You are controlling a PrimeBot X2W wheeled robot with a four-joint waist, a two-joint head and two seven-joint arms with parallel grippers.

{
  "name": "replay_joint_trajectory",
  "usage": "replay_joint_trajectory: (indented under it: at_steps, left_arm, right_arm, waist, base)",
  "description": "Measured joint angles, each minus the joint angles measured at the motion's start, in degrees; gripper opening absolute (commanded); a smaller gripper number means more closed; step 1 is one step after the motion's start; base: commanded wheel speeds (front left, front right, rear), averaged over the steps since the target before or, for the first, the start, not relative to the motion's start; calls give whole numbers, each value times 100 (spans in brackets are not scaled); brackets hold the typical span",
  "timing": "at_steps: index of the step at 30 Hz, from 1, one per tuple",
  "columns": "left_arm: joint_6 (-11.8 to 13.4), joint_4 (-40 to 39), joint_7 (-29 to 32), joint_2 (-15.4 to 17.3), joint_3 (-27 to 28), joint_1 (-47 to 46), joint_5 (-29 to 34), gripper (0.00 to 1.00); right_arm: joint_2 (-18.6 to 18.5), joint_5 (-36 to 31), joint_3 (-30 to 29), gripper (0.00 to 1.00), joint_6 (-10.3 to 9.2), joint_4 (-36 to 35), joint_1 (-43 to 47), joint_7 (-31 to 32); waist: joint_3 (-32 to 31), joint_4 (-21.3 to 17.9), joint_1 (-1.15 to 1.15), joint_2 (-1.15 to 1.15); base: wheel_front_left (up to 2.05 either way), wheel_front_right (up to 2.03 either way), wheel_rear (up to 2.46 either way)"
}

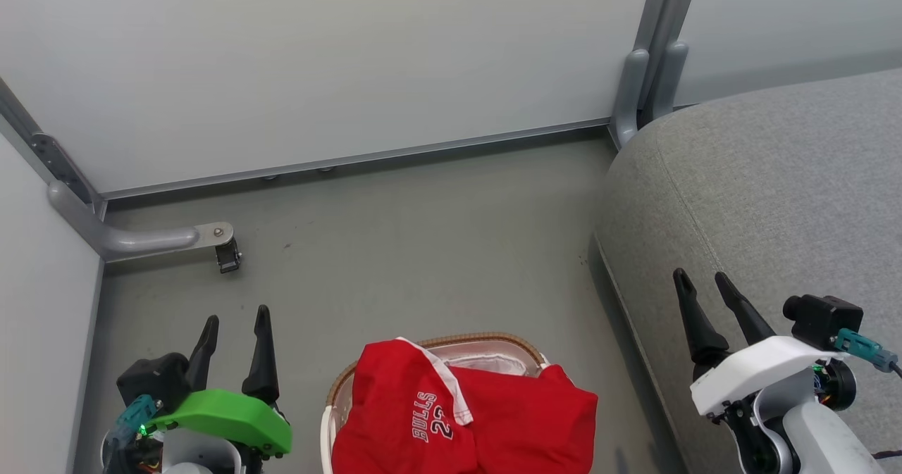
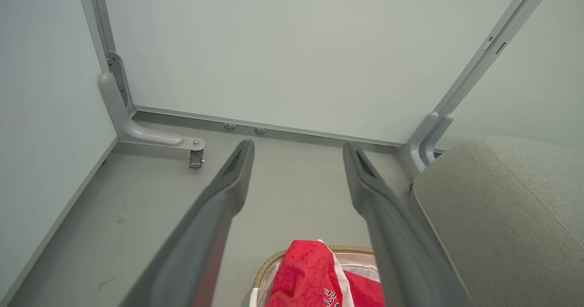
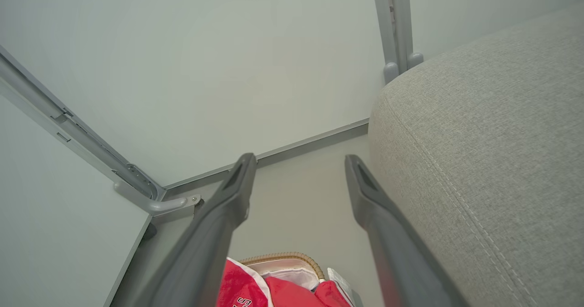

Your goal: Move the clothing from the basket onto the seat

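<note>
Red clothing [image 1: 465, 414] with white trim and "BULLS 22" lettering lies heaped in the basket [image 1: 486, 341], whose brown woven rim and white liner show at the bottom centre of the head view. The same clothing [image 2: 315, 275] [image 3: 255, 288] and basket [image 2: 267, 268] [image 3: 283, 257] appear low in both wrist views. The grey seat [image 1: 775, 192] [image 2: 502, 215] [image 3: 492, 138] fills the right side. My left gripper [image 1: 236, 322] [image 2: 296, 149] hovers open left of the basket. My right gripper [image 1: 701, 280] [image 3: 299, 161] is open above the seat's front edge. Both are empty.
Pale partition panels [image 1: 317, 58] wall in the grey floor [image 1: 423, 241] at the back and left. A metal foot bracket with a small caster [image 1: 227, 256] sticks out at the left. A grey post [image 1: 645, 72] stands at the seat's back corner.
</note>
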Motion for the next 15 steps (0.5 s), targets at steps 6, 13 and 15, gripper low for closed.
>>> replay_joint_trajectory:
  at_steps: [6,13,15]
  left_arm:
    - [0,-31,-79,-3,-3,48,299,100]
    - [-3,-64,-174,-47,19,112,651,100]
    - [-8,-73,-211,-64,62,114,719,100]
  right_arm:
    - [-5,-290,10,100,0,32,60,-67]
    - [21,-587,1,100,0,109,102,-165]
    - [46,-671,-33,100,0,138,114,-193]
  waist:
    - [5,-1,0,0]
    - [11,0,0,0]
    - [14,2,0,0]
  base:
    - [0,0,0]
    - [0,0,0]
    - [0,0,0]
